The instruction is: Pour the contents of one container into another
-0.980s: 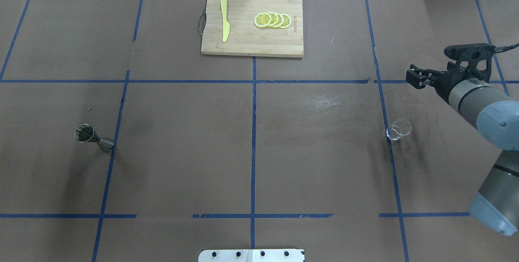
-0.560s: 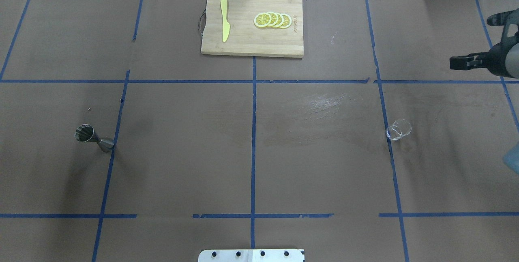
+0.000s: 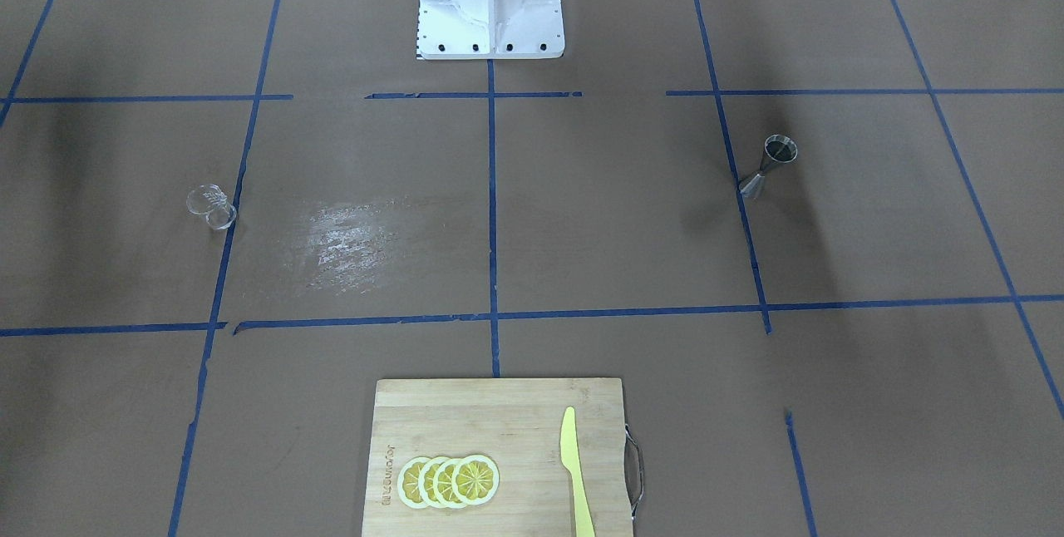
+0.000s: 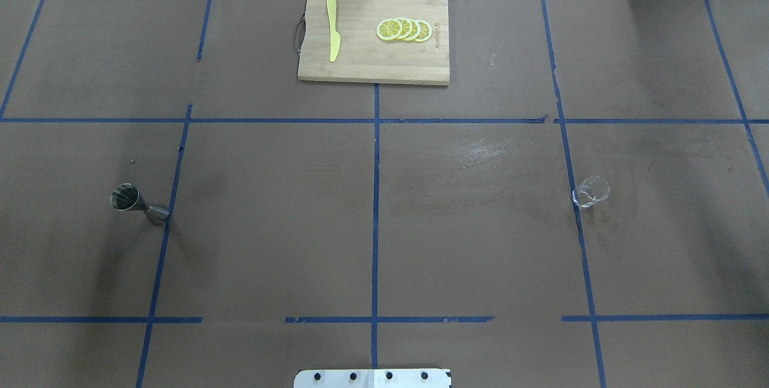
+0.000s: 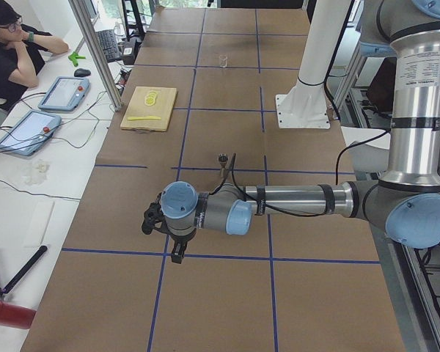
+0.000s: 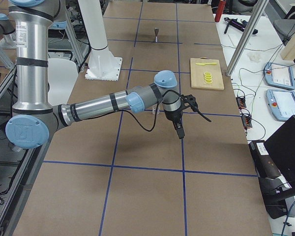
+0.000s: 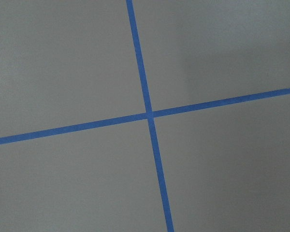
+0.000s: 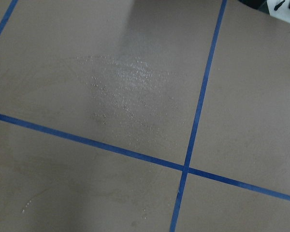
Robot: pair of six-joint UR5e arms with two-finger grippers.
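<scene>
Bamboo board (image 4: 360,57) with lemon slices (image 4: 404,29) lies apart from cup (image 4: 591,191), jigger (image 4: 139,203); left claw (image 5: 177,255), right claw (image 6: 180,132): empty, open or shut untellable.

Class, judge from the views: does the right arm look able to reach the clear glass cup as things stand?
Probably yes. The glass cup stands alone in the open, the right gripper hangs well away from it in the air, and nothing lies between them; the cutting board is far off.
</scene>
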